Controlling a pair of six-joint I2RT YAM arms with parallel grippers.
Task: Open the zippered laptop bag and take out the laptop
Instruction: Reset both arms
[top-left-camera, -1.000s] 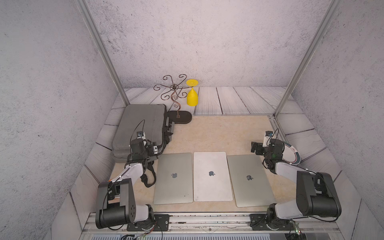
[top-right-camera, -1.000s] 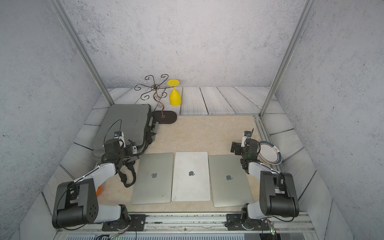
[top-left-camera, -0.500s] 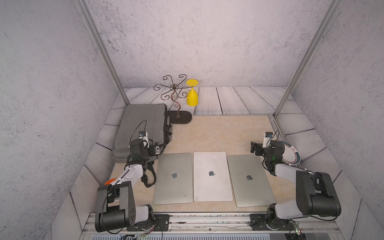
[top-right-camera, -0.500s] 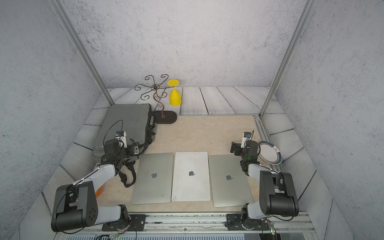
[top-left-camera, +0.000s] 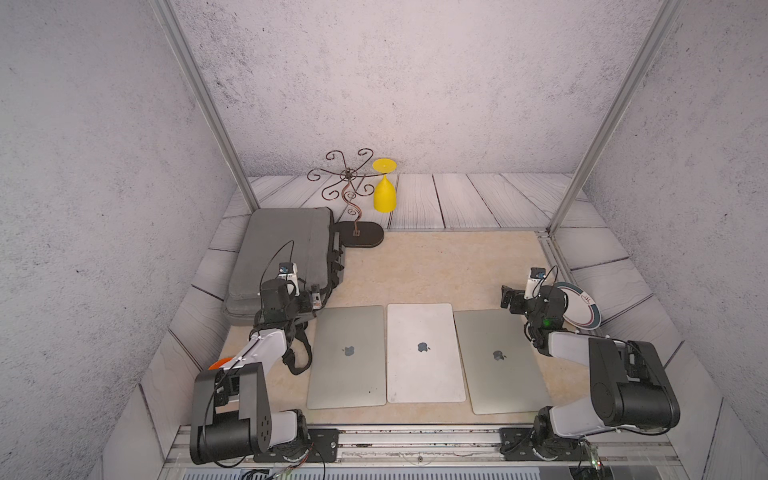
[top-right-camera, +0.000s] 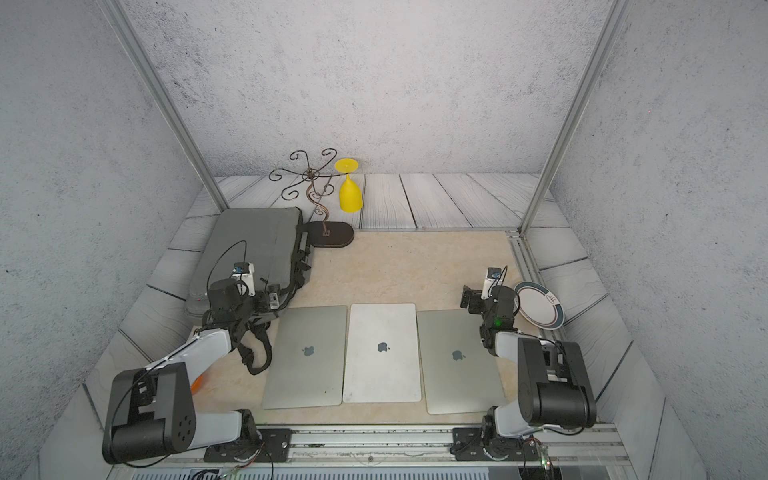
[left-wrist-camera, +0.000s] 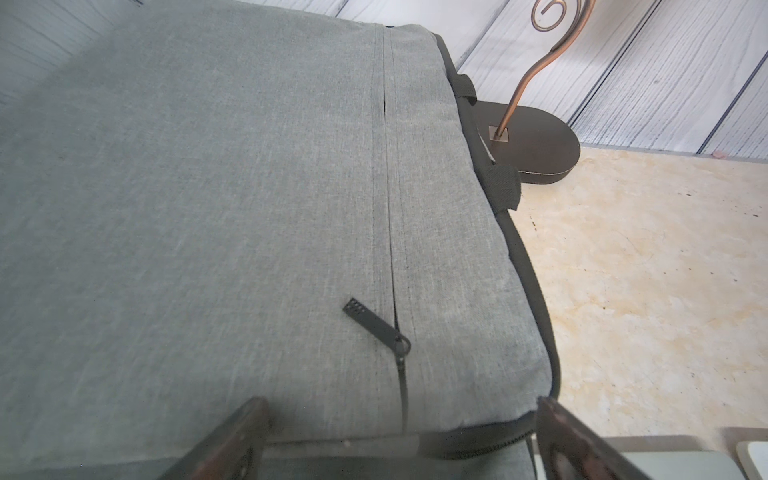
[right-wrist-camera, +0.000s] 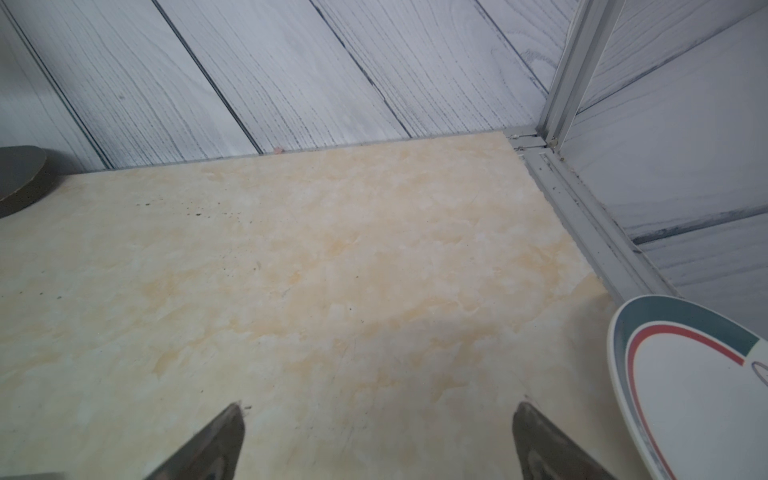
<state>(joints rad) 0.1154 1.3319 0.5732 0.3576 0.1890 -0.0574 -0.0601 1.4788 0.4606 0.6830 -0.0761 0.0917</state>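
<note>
The grey zippered laptop bag (top-left-camera: 282, 249) lies flat at the back left in both top views (top-right-camera: 249, 249). In the left wrist view a black zipper pull (left-wrist-camera: 376, 324) rests on its grey top, and a black zippered edge (left-wrist-camera: 536, 291) runs along its side. My left gripper (top-left-camera: 311, 297) (left-wrist-camera: 401, 419) stands open, straddling the bag's near corner with nothing gripped. Whatever is inside the bag is hidden. Three closed laptops (top-left-camera: 348, 357) (top-left-camera: 423, 353) (top-left-camera: 498, 361) lie side by side on the table. My right gripper (top-left-camera: 508, 299) (right-wrist-camera: 376, 415) is open over bare table.
A copper wire stand on a dark oval base (top-left-camera: 359, 235) touches the bag's far corner. From one of its arms hangs an upturned yellow goblet (top-left-camera: 384, 195). A plate (top-left-camera: 582, 307) leans at the right wall beside my right wrist. The bag's black strap (top-left-camera: 297, 357) trails beside the left laptop.
The left arm has shifted very slightly by the bag's corner. Both grippers stay open and the bag has not moved.
</note>
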